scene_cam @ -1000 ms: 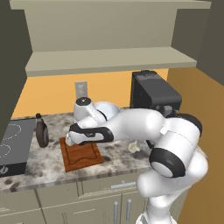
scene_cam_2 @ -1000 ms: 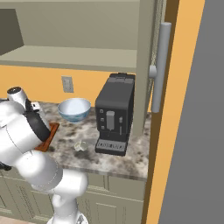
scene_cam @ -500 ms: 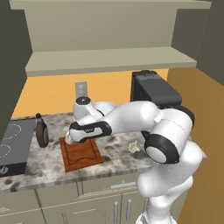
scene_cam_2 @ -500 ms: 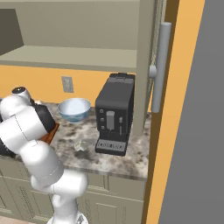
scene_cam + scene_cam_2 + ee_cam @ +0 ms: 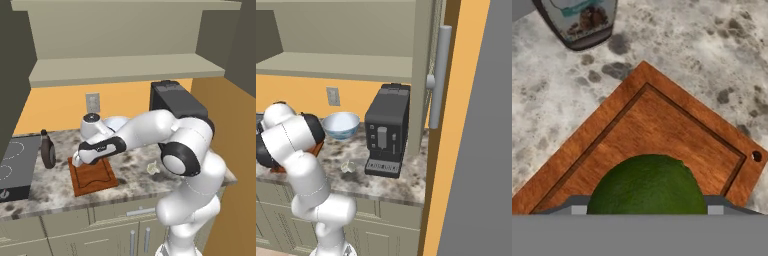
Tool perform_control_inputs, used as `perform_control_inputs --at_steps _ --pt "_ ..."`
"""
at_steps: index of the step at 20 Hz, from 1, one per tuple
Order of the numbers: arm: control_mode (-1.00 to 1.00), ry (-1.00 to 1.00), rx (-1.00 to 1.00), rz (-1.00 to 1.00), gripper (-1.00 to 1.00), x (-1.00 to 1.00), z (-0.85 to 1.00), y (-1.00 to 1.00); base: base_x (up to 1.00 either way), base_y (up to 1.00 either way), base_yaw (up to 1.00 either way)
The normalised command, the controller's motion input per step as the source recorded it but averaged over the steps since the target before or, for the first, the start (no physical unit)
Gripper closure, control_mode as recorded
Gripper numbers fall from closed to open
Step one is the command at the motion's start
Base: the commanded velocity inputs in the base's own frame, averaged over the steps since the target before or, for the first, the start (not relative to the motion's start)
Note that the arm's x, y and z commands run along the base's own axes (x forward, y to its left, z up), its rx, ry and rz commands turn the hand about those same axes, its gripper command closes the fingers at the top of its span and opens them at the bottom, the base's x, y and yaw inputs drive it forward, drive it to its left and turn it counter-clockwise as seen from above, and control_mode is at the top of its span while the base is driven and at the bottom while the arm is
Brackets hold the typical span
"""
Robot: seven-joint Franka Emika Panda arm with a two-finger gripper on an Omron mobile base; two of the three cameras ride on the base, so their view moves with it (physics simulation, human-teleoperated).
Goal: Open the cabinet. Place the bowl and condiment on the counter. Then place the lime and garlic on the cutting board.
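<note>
Lime (image 5: 647,185) between claw tips over cutting board (image 5: 662,130) — hand view; garlic (image 5: 348,166) by bowl (image 5: 341,125) — right base view

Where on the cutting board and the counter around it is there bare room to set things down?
The cutting board is bare ahead of the lime, out to its grooved rim. The counter is open between the board and the garlic. It is crowded at the board's far-left corner by the condiment, and behind by the bowl.

Arm: swung further left over the cutting board (image 5: 93,174), elbow folded in more; gripper (image 5: 78,159) lower above the board's far-left part; lime (image 5: 647,186) between its fingers
</note>
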Motion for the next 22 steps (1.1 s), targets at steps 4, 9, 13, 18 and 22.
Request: perform_control_inputs --at_steps 4,9,13,18,22 --pt "-1.00 0.01 0.00 0.00 1.00 0.00 -0.29 0.07 0.00 0.00 0.00" --pt "-1.00 0.00 0.00 0.00 1.00 0.19 -0.10 0.08 0.00 0.00 0.00" --pt "-1.00 0.00 0.00 0.00 1.00 0.20 -0.09 0.07 0.00 0.00 0.00" --pt "-1.00 0.00 -0.01 0.00 1.00 0.01 -0.16 0.00 0.00 0.00 0.00" --pt "-1.00 0.00 -0.01 0.00 1.00 0.00 -0.21 0.00 0.00 0.00 0.00"
